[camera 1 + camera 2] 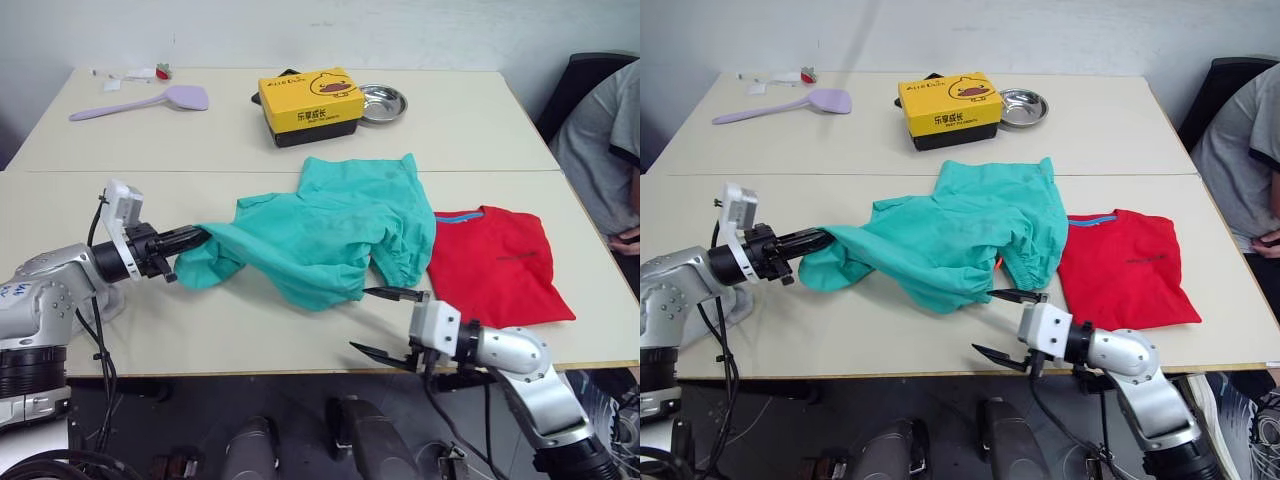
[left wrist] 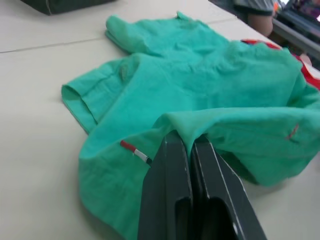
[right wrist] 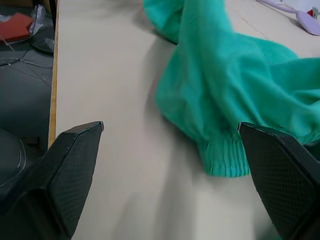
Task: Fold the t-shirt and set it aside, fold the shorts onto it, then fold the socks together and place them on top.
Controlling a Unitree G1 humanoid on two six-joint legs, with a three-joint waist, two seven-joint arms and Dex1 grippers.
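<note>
Now the left gripper (image 1: 196,238) has its fingers pressed together on a fold of the shorts (image 1: 330,235), which lie crumpled across the table (image 1: 250,325), long axis running left-right. Meanwhile the right gripper (image 1: 385,322) is spread wide, touching nothing, just beside the shorts' near edge, with the t-shirt (image 1: 495,265) folded flat on the right.

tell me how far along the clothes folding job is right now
Done: the t-shirt lies folded flat at the table's right side. In hand: the left hand is shut on one edge of the shorts, which lie crumpled and only overlap the shirt's edge; the right hand is open just short of their near hem. Left: folding the shorts onto the shirt, then the socks.
</note>
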